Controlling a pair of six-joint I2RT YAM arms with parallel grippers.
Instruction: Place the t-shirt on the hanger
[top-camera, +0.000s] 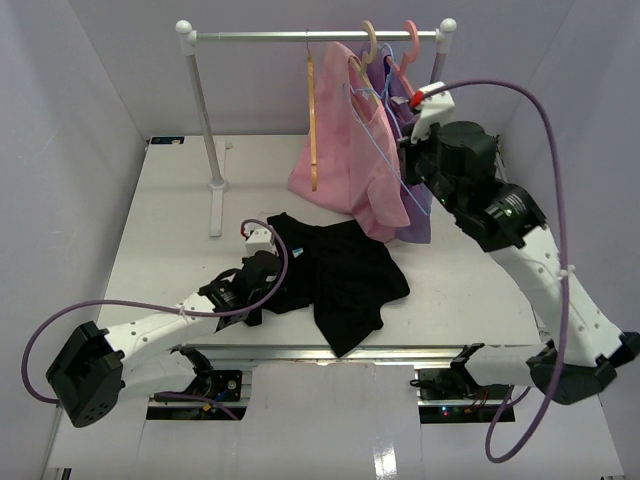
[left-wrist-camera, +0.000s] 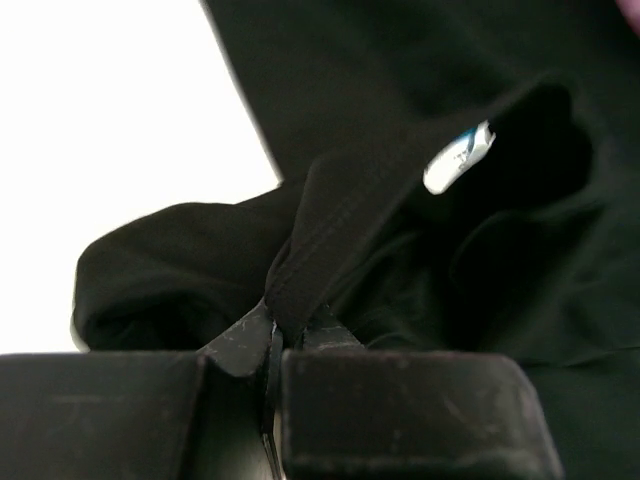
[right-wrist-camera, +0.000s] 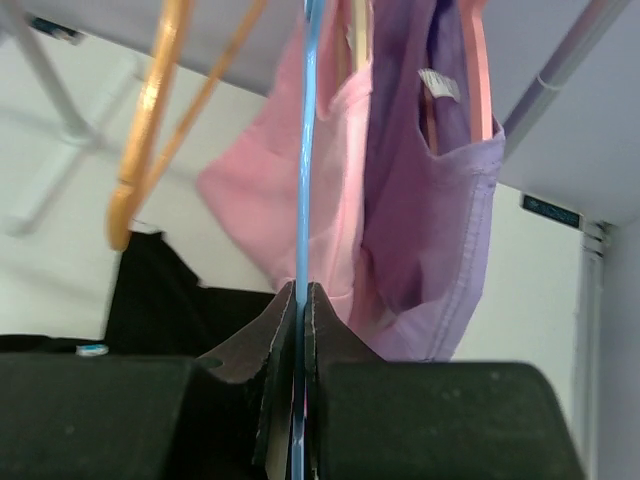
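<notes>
Hanger (right-wrist-camera: 305, 150), pinched in your right gripper (right-wrist-camera: 301, 292), sits up and right of the shirt (top-camera: 352, 275) collar your left gripper (left-wrist-camera: 290, 325) clamps.

1. The hanger (right-wrist-camera: 303, 150) runs out past the top edge of the right wrist view; its hook is cut off.
2. The label (left-wrist-camera: 458, 157) on the t-shirt (left-wrist-camera: 420, 80) is blurred, print unreadable.
3. The t-shirt runs past the top and right edges of the left wrist view.

Walls (top-camera: 80, 90): pale lavender panels on three sides
Table (top-camera: 170, 195): white top, metal near edge
Rail (top-camera: 260, 36): silver bar on white posts, rear
Light: bright, even
</notes>
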